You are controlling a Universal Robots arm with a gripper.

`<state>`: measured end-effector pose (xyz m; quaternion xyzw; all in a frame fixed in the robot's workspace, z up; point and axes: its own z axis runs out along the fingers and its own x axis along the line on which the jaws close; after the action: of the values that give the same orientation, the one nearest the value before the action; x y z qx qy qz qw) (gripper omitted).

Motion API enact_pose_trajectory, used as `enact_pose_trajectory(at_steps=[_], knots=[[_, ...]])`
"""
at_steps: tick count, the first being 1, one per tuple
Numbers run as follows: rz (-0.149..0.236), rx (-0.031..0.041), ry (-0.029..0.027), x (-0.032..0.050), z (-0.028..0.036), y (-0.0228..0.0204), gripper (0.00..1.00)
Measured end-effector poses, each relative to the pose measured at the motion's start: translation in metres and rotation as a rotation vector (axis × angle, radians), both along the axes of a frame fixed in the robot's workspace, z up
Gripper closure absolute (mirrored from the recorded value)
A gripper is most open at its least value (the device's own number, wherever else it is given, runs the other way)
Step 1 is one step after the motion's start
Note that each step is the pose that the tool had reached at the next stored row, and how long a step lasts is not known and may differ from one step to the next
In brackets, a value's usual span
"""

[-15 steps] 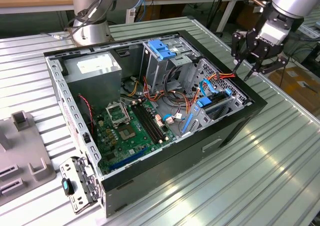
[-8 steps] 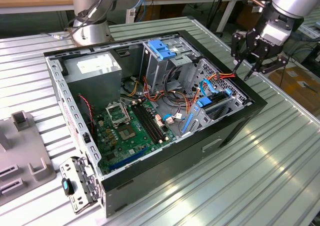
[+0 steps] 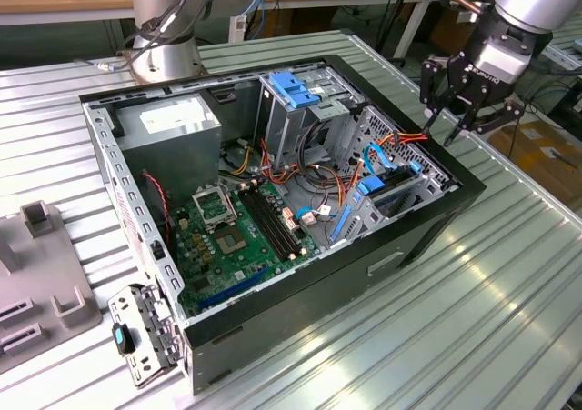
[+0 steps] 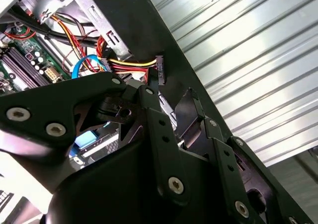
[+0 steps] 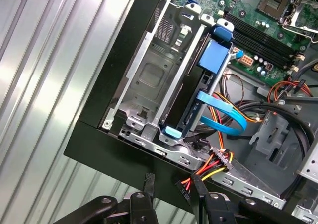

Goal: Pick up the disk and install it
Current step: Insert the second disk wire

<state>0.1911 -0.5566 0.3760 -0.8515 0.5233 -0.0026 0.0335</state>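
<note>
Exterior view: gripper (image 3: 466,112), fingers apart and empty, above case (image 3: 427,233) corner; disk (image 3: 393,195) likely rigid, graspable by rails.

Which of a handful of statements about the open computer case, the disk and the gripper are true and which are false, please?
1. The gripper hangs above the case's corner at the exterior view's right. True.
2. The gripper holds the disk. False: its fingers are spread and hold nothing.
3. The disk sits edge-on in the drive bay inside the computer case, blue carrier rail showing. True.
4. The computer case stands upright with its side panel on. False: it lies on its side, open, motherboard exposed.
5. A red, yellow and black cable bundle runs near the drive bay. True.
6. The disk lies on the ribbed metal table. False: it is inside the case.
</note>
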Motion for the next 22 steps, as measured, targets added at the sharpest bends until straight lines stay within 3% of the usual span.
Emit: enact_pose_trajectory(at_steps=[6, 22], knots=[[0.106, -0.0001, 0.0000, 0.0000, 0.0001, 0.0000, 0.58], [0.118, 0.0001, 0.0000, 0.0000, -0.0001, 0.0000, 0.58]])
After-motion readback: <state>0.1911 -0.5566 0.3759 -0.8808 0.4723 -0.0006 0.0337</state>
